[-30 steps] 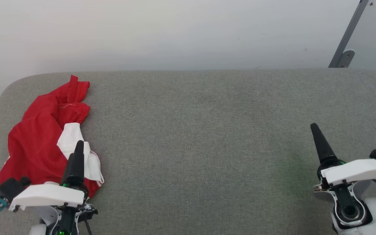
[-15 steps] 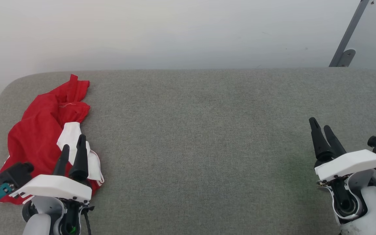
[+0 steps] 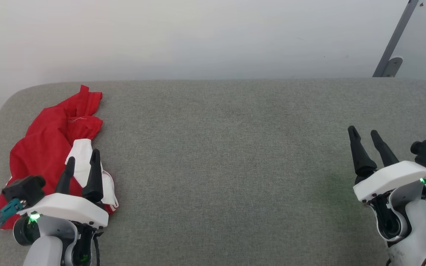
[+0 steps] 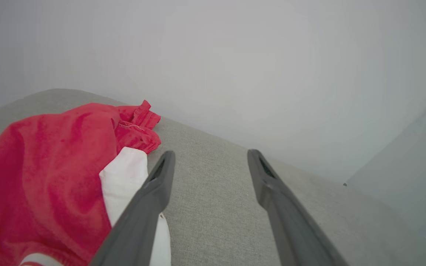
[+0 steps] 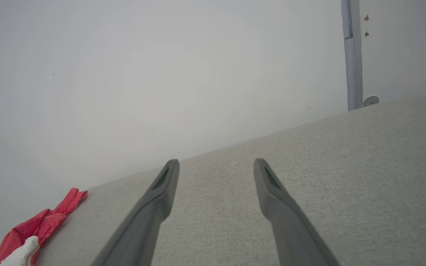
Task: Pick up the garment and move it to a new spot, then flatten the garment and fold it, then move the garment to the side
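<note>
both left gripper [image 3: 83, 155] and right gripper [image 3: 362, 130] rolled; garment [image 3: 43, 147] unmoved.

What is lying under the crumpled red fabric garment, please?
The crumpled red fabric garment rests on the grey fabric-covered surface, which shows around its edges. Whatever lies beneath its folds is covered from view.

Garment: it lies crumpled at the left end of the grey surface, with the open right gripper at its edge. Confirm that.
One slip: the open gripper at the edge of the garment is the left gripper, not the right, as the head view shows. The right gripper, open too, is at the other end of the grey surface. The rest holds.
</note>
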